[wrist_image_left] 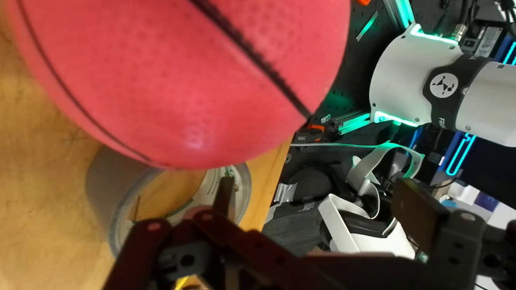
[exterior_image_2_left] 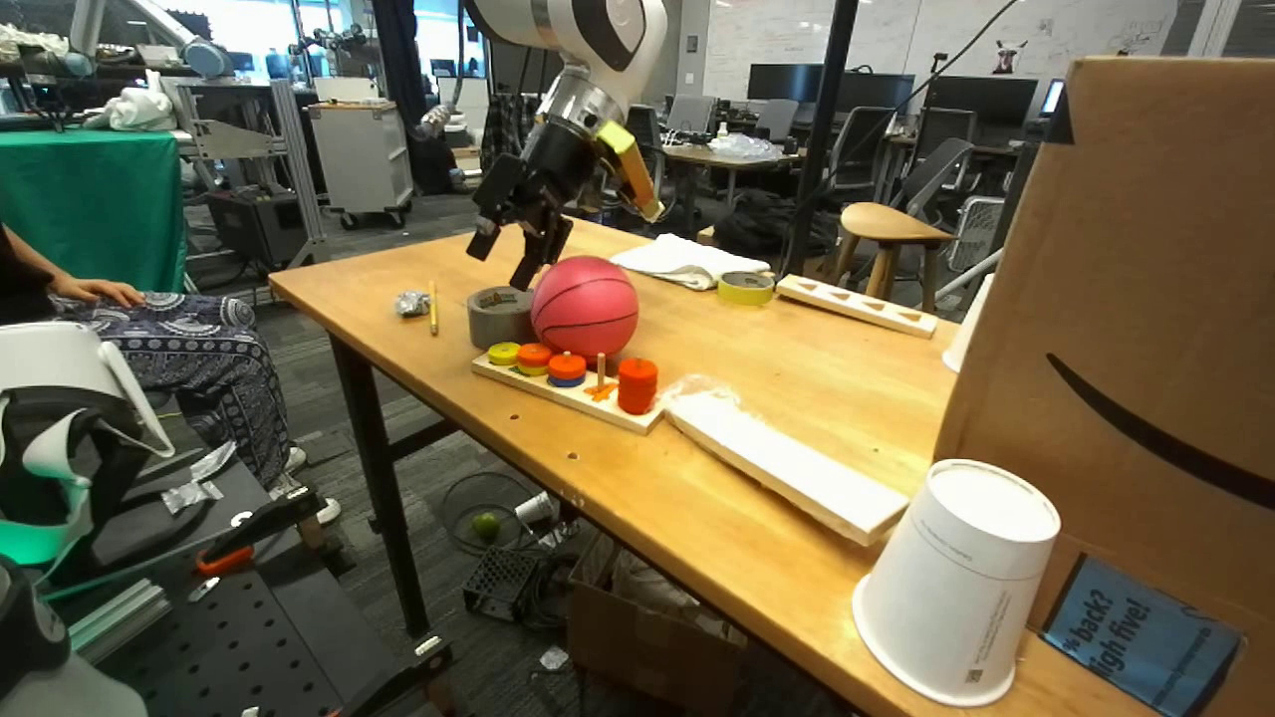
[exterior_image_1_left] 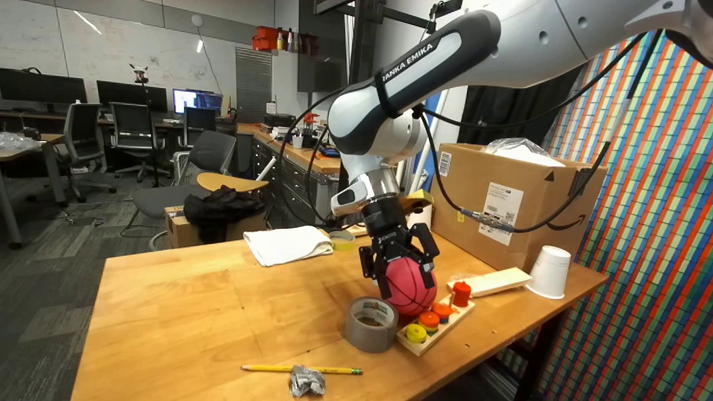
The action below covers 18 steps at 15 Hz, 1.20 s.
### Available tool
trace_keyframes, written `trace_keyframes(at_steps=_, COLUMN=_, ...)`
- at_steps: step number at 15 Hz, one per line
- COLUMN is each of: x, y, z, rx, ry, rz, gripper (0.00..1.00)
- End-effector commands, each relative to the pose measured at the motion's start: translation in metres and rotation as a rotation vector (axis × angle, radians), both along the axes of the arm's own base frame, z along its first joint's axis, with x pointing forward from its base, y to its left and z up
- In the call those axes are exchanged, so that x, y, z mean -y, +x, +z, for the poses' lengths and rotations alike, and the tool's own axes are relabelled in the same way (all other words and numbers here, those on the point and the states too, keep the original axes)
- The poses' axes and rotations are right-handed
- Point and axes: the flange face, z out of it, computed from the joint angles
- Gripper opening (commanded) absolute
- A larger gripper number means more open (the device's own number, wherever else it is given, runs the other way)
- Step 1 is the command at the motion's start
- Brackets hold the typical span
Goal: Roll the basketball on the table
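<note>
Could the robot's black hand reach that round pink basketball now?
Probably yes: the hand hangs open close by, nothing visible between it and the basketball, though the round grey tape roll might hinder one side.

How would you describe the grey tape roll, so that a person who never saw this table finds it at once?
Start from the wooden table and find the pink basketball on it. Beside this basketball and the board of coloured discs sits the grey tape roll, wide hole facing up. Its grey colour sets it apart from both neighbours and from the yellow tape roll.
</note>
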Motion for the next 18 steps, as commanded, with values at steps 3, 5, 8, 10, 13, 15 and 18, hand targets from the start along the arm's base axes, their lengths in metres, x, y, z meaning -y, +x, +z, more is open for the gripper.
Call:
trace_keyframes(at_steps=3, x=0.006, y=0.006, z=0.015, rx=0.040, ry=0.122, rz=0.011, gripper=1.00)
trace_keyframes(at_steps=5, x=0.014, y=0.011, z=0.015, rx=0.060, ry=0.074, rz=0.031, gripper=1.00)
trace_keyframes(at_steps=8, x=0.048, y=0.016, z=0.018, rx=0.075, ry=-0.104, rz=0.102, gripper=1.00)
trace_keyframes(at_steps=10, x=0.072, y=0.023, z=0.024, rx=0.102, ry=-0.214, rz=0.138, gripper=1.00)
trace_keyframes(at_steps=13, x=0.096, y=0.035, z=0.045, rx=0.189, ry=-0.332, rz=0.154, gripper=1.00)
trace_keyframes(at_steps=15, x=0.104, y=0.044, z=0.064, rx=0.268, ry=-0.402, rz=0.157, gripper=1.00)
trace_keyframes(at_steps=18, x=0.112, y=0.054, z=0.100, rx=0.393, ry=-0.481, rz=0.127, gripper=1.00)
